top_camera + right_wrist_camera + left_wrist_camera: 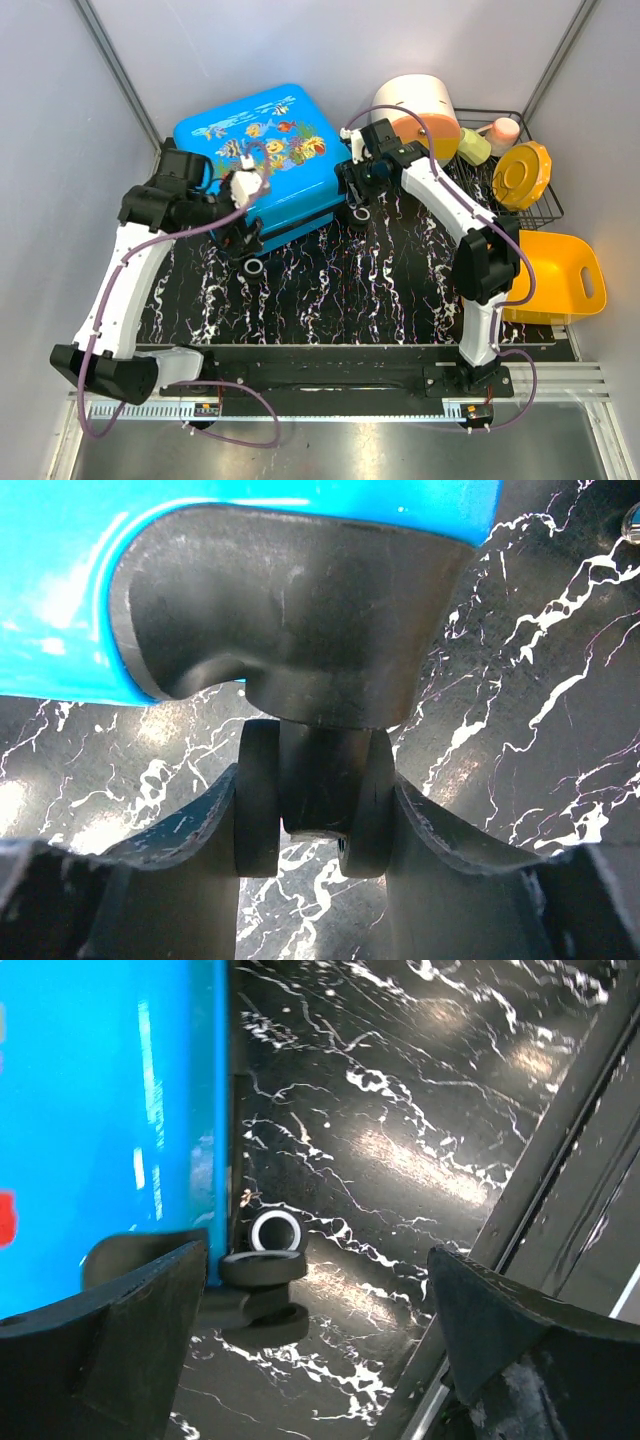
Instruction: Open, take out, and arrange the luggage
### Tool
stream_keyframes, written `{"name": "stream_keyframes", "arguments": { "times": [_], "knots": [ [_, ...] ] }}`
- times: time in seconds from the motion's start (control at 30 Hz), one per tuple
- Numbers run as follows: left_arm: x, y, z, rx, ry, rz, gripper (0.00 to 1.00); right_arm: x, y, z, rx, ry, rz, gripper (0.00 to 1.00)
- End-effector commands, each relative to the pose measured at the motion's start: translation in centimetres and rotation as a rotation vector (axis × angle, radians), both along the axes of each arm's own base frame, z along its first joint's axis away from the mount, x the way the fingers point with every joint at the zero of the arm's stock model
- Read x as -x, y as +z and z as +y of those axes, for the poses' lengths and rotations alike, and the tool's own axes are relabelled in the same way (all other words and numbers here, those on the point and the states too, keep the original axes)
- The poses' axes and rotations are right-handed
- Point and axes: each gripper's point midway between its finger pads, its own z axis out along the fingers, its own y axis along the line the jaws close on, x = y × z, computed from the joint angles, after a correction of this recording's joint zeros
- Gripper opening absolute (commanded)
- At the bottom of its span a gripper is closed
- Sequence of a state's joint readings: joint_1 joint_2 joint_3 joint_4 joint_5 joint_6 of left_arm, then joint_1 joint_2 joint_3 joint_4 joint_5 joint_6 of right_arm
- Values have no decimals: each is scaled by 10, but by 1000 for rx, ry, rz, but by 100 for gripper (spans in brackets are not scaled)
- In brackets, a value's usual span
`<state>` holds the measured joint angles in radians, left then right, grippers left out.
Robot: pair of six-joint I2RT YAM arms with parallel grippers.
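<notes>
Arms first: from above, the left arm point(140, 260) and right arm point(455, 215) reach from the near edge to the luggage point(262, 140). It lies flat and closed toward the far left of the tabletop point(340, 290). Judging by that, nothing is done yet: opening, emptying and arranging are all left. Both sets of jaws are masked by the wrists here, and no zip or latch can be made out.

Left wrist view: the jaws stand spread wide, one by the blue shell's edge, the other over bare tabletop. The left-corner wheel point(262, 1265) sits between them, gripped by neither. Only a strip of shell shows.

Right wrist view: the jaws pinch the right-corner wheel point(315, 780) from both sides, just under its black housing point(290, 610). The rest of the case is cut off, and its contents are unseen.
</notes>
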<state>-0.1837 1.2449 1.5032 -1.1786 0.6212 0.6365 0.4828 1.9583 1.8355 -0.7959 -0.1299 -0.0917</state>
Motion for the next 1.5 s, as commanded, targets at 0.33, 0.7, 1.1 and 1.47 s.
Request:
{"name": "stream_keyframes", "arguments": {
  "times": [0.33,0.7,1.1,1.47],
  "knots": [
    [65,-86,-18,-577,-602,-263,90,-12,132,26,-231,37,-273,0],
    [10,-132,-32,-978,-708,-557,74,-36,43,3,-105,-18,-188,0],
    [-40,-156,-28,-1216,-758,-615,65,-36,51,3,-149,-9,-188,0],
    [-77,-164,2,-1382,-765,-504,58,-37,46,-8,-135,-15,-184,0]
  ]
}}
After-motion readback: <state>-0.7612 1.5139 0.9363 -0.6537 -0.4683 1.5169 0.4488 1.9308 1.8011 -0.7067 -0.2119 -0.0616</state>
